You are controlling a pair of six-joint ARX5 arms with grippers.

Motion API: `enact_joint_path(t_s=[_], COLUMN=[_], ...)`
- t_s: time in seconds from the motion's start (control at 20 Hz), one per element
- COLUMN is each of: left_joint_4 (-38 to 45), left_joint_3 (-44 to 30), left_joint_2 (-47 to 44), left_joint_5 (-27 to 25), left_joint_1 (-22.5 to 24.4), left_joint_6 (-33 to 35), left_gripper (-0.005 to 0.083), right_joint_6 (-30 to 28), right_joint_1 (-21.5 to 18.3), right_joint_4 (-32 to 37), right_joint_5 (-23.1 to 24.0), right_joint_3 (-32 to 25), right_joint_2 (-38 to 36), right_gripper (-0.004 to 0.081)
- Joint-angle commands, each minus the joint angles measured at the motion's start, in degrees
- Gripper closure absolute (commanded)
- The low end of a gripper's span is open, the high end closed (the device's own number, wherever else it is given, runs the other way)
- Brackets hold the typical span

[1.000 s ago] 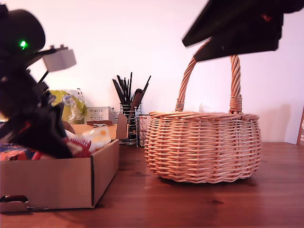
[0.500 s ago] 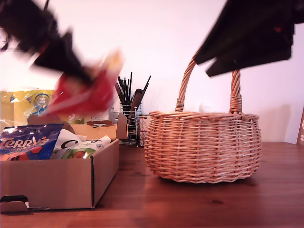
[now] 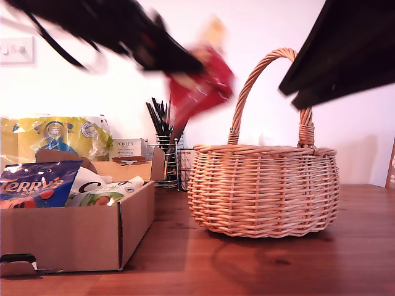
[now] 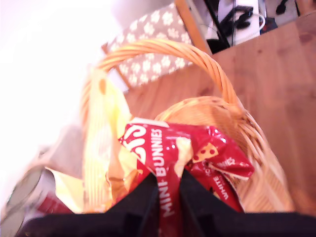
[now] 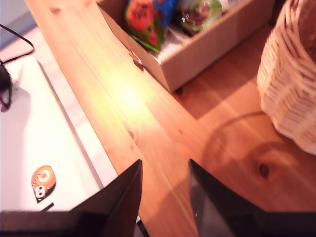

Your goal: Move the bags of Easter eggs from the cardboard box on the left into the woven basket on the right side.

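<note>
1. Overhead, my first gripper (image 4: 168, 190) is clamped on a red bag (image 4: 185, 160) lettered "MINI-BUNNIES"; a pale yellow bag (image 4: 101, 148) hangs against it, though I cannot tell whether the jaws pinch that one too.
2. In the exterior view the same red bag (image 3: 200, 86) shows blurred in the air, above the utensil holder (image 3: 166, 157) and just beside the woven basket's (image 3: 265, 191) arched handle, towards the exterior view's left of it.
3. The first wrist view looks down past the bags onto the basket's handle (image 4: 197, 57) and rim, so the load hangs near the basket's opening but not inside it.
4. My second gripper (image 5: 164, 190) has its two dark fingers (image 5: 123, 197) apart with nothing between them, only bare wooden table (image 5: 148, 123) showing in the gap.
5. The second arm (image 3: 345, 55) fills the upper part of the exterior view's right, above the basket.
6. The cardboard box (image 3: 74, 237) sits on the table at the exterior view's left, close to the basket but apart from it.
7. In the box lie a dark blue "Terry's" bag (image 3: 34, 185) and a white-and-green bag (image 3: 102, 192), leaning side by side.
8. Behind the box stand a large yellow pack (image 3: 55, 135) and a small white "Porlex" carton (image 3: 126, 148), against the wall.
9. The second wrist view catches a corner of the box (image 5: 207, 54), with bright bags inside, and the basket's woven side (image 5: 291, 74).
</note>
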Motion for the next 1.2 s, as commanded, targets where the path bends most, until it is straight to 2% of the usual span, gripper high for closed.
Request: enact_joint_path(t_s=[0.0,0.1,0.3,0.6,0.65,0.8,0.85,1.15], left_joint_4=[7.2,10.5,10.3,3.4,2.8,-0.2,-1.2,-7.1], left_joint_3=[0.5,2.9,9.7,12.6,12.6,12.6,12.6,12.6], left_joint_2=[3.9,8.8,14.9,17.7,18.0,18.1,18.1,18.0], left_joint_5=[0.2,0.0,-0.4,-0.6,-0.7,-2.8,-2.9,-3.2], left_joint_1=[-0.9,-1.9,-3.7,-4.4,-4.4,-4.4,-4.4,-4.6], left_joint_6=[-0.5,-2.0,-2.0,-3.1,-3.1,-2.9,-2.9,-2.9], left_gripper=[0.0793,0.0793,0.0793,0.0790,0.0772,0.0611,0.0588,0.0588], right_joint_6=[0.0,0.0,0.0,-0.1,-0.1,-0.2,-0.2,-0.2], right_joint_1=[0.1,0.1,0.1,0.1,0.1,0.1,0.1,0.1], right_joint_4=[-0.3,-0.7,-0.9,-0.9,-0.8,-0.6,-0.6,-0.6], right_joint_5=[0.0,0.0,0.0,0.0,0.0,0.0,0.0,0.0], right_joint_3=[0.4,0.4,0.4,0.4,0.4,0.4,0.4,0.4], right_joint_2=[-0.6,-1.3,-1.6,-1.6,-1.6,-1.6,-1.6,-1.6], right_gripper=[0.0528,0.0528,0.0528,0.0528,0.0528,0.0528,0.0528,0.0528])
